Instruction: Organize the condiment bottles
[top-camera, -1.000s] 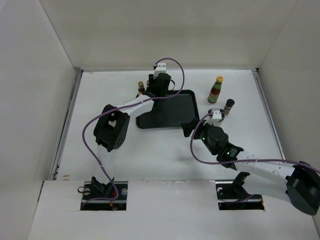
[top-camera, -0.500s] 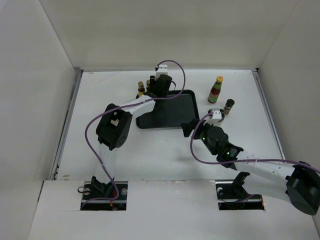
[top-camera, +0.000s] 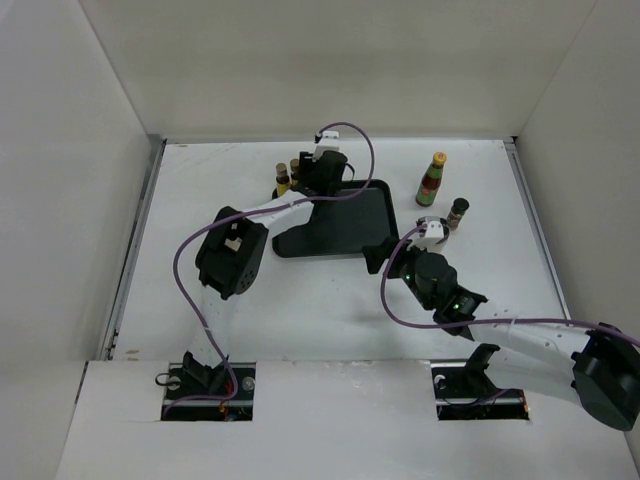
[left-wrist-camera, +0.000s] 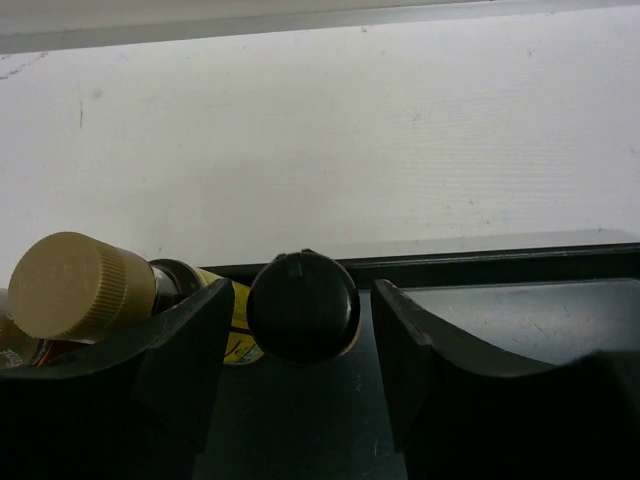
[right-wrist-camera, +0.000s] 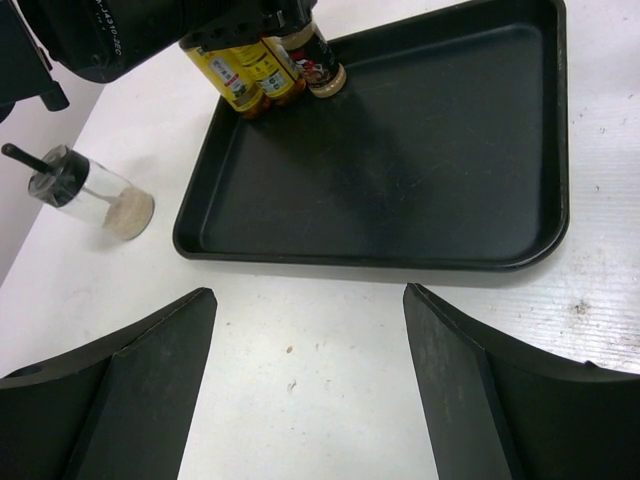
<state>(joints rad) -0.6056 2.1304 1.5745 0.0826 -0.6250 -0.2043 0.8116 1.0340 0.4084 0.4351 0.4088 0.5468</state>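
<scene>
At far-left corner of the black tray, left end effector straddles a black-capped bottle standing upright. Its jaws are parted w/ slim gaps either side of the cap, so open, not gripping. Just beside it stand two yellow-labelled bottles w/ tan caps, so three sit in a tight cluster in that corner. Right end effector sits over the bench by tray's near edge, jaws wide, nothing between them.

Off the tray on the bench: red bottle w/ green neck and a dark-capped jar, both to tray's right and apart from it. A clear shaker w/ black cap is near tray's left side, not touching.

Step in hand, prob.: placing bottle no. 3, at let-go stage. Next move needs left arm to lift clear w/o clipping the cap or tipping the neighbours, then go for the shaker. Right arm looks better placed for the jar & red bottle.
</scene>
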